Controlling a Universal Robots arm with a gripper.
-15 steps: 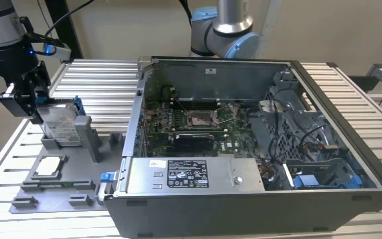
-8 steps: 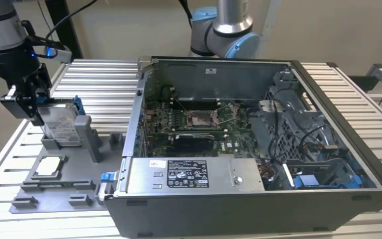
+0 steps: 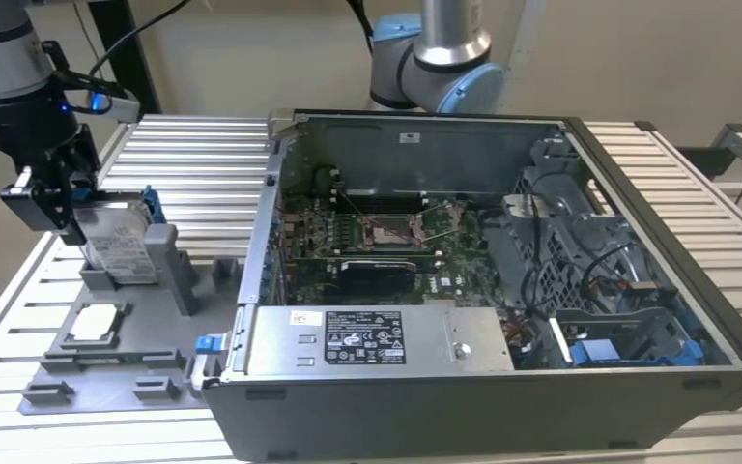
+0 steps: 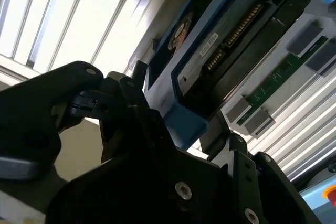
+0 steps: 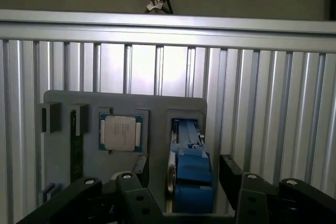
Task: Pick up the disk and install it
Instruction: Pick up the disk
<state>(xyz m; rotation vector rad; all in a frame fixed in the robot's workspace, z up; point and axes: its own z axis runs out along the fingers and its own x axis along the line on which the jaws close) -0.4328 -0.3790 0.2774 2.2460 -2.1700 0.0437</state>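
Ext. view: the UR arm's gripper [image 3: 72, 208] is down on the disk [image 3: 116, 244], which stands on edge in a slot of the grey fixture [image 3: 152, 372], at approx. 9 o'clock from the open PC case [image 3: 474, 396]. From the gripper, the disk's body lies at approx. 4 o'clock. Its long axis runs near upright, leaning a little, with the upper end between the jaws. In the first wrist view the fingers [image 5: 231, 174] are spread, one on each flat side of the disk, with a narrow gap on both sides and no pinch visible. The drive looks silver, with a white printed label on its face and bright blue side rails [image 5: 191, 174]. Its connector end shows in the second wrist view. A CPU chip [image 3: 94, 324] lies on the fixture at approx. 6 o'clock from the disk.
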